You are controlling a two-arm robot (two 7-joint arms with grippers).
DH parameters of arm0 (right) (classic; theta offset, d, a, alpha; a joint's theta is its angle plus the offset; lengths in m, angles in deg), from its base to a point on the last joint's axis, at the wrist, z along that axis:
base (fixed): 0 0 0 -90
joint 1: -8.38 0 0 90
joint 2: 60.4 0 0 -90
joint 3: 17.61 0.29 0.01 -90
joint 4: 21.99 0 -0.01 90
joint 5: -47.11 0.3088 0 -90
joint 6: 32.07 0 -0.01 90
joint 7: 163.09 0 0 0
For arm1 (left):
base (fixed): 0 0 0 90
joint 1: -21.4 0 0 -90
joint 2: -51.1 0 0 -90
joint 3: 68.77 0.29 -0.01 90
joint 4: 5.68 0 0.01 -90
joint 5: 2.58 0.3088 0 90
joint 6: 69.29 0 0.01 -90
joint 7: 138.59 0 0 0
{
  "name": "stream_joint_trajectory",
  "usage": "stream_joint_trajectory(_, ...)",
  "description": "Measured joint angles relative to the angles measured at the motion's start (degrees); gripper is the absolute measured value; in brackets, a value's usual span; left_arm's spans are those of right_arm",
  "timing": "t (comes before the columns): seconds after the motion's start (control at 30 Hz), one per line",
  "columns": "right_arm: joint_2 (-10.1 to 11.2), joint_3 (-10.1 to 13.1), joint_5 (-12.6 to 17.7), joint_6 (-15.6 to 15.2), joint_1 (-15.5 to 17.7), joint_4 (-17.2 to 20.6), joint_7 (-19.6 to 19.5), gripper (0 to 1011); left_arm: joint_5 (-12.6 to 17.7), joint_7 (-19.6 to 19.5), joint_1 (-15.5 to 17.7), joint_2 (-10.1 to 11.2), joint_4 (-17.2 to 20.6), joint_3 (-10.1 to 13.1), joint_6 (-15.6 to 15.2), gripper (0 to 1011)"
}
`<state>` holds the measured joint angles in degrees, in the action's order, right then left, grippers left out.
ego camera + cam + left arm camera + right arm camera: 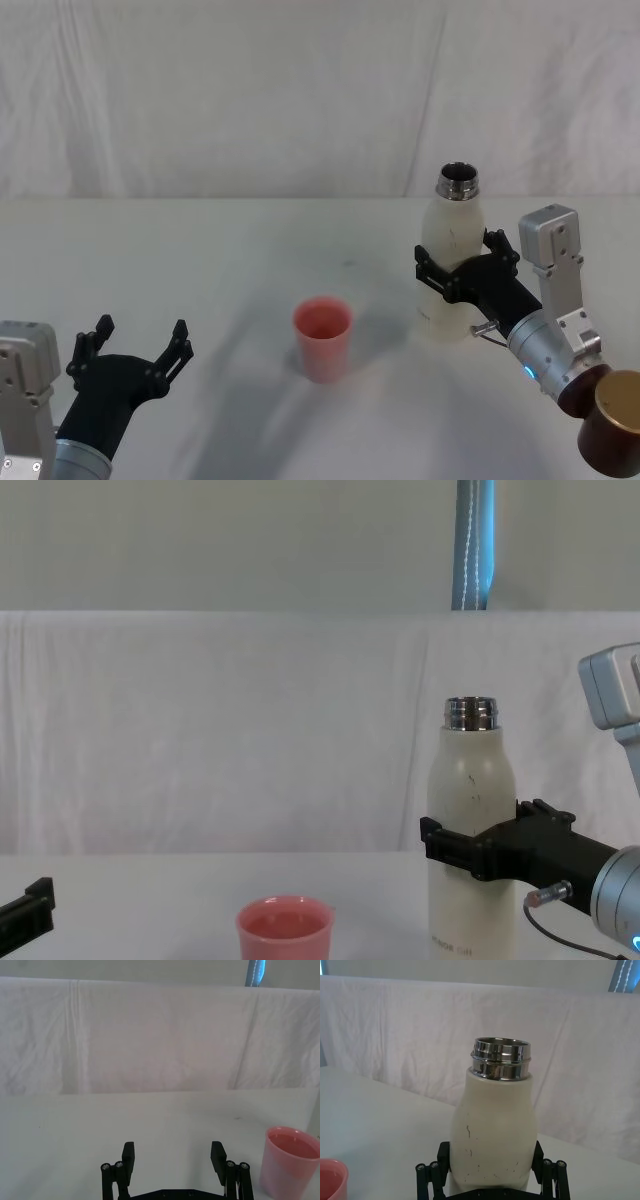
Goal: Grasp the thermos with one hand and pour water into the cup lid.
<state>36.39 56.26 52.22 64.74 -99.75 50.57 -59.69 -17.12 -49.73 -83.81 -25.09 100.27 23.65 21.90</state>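
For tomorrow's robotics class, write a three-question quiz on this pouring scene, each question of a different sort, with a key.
1. True or false: the thermos stands upright on the table with its steel neck uncapped.
2. Multiple choice: which end effector is around the thermos body? A) the left end effector B) the right end effector C) both
3. Short answer: seen from the head camera, on which of the robot's sides of the thermos does the cup lid stand?

Key
1. True: upright, its open steel mouth showing.
2. B: its fingers flank the body on both sides; the left one sits open near the table's near left edge, holding nothing.
3. The robot's left, apart from the thermos.
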Motion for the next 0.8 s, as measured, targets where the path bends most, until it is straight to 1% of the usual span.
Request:
stream_joint_trajectory(0.63, 0.0, 0.0, 0.01, 0.0, 0.0, 0.0, 0.02, 1000, -0.01, 0.0, 0.0, 0.0, 0.0, 0.0, 0.0, 1001)
stream_joint_trajectory(0.8, -0.16, 0.48, 0.5, -0.52, 0.82, 0.7, -0.14, 1000, 0.0, 0.0, 0.0, 0.0, 0.0, 0.0, 0.0, 1001)
